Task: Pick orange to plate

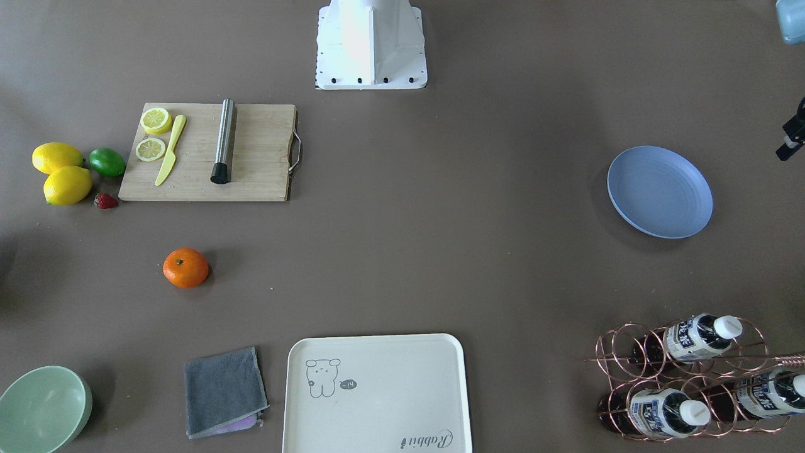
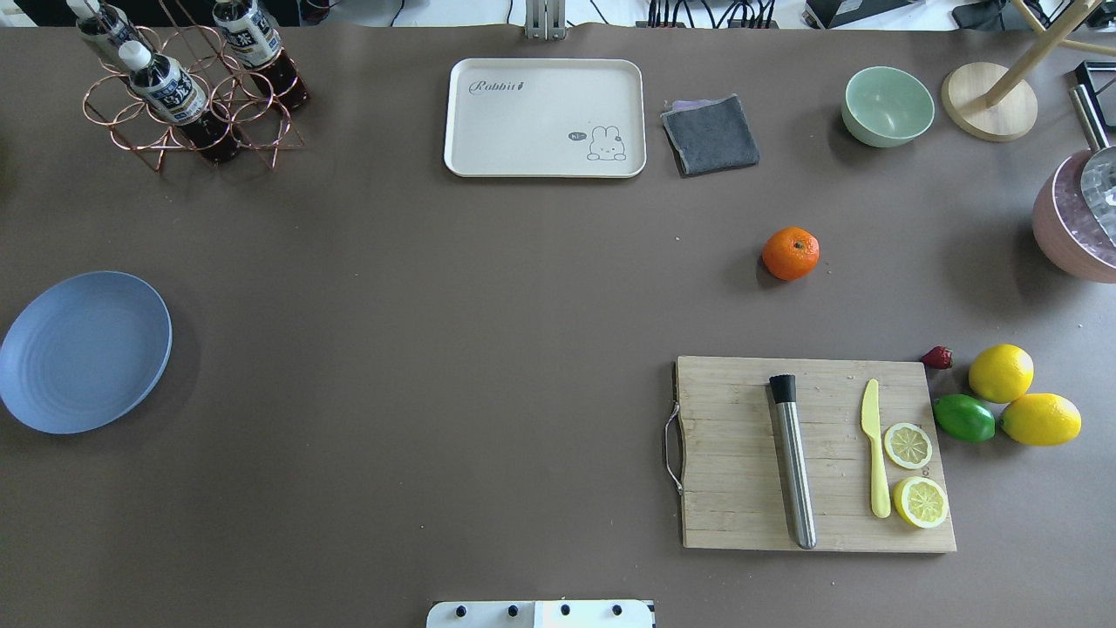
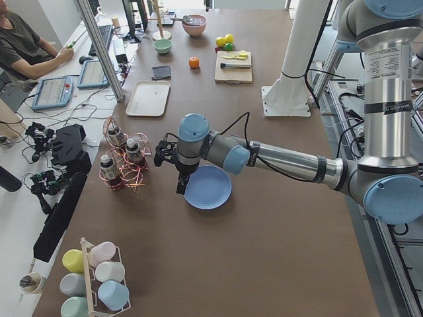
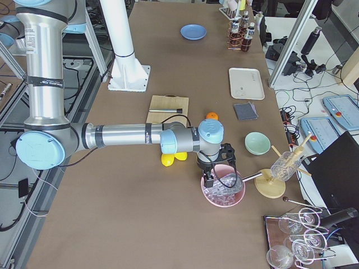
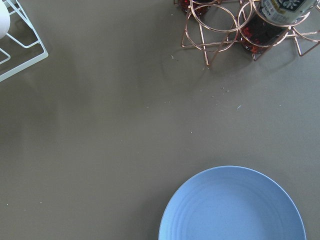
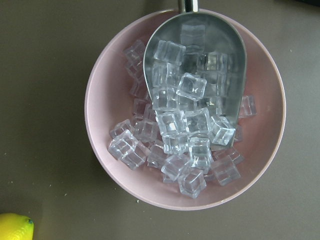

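On bare tabletop between the wooden cutting board (image 2: 732, 436) and the grey cloth (image 2: 711, 133) sits the orange (image 2: 791, 253), well apart from the blue plate (image 2: 83, 351). Left gripper (image 3: 180, 179) hangs over the plate's edge, right gripper (image 4: 210, 178) over the pink ice bowl (image 6: 100, 100). Both grippers are spread open.

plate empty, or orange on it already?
Empty. The plate shows bare blue surface overhead and in the left wrist view; the orange sits on the table, far across from it.
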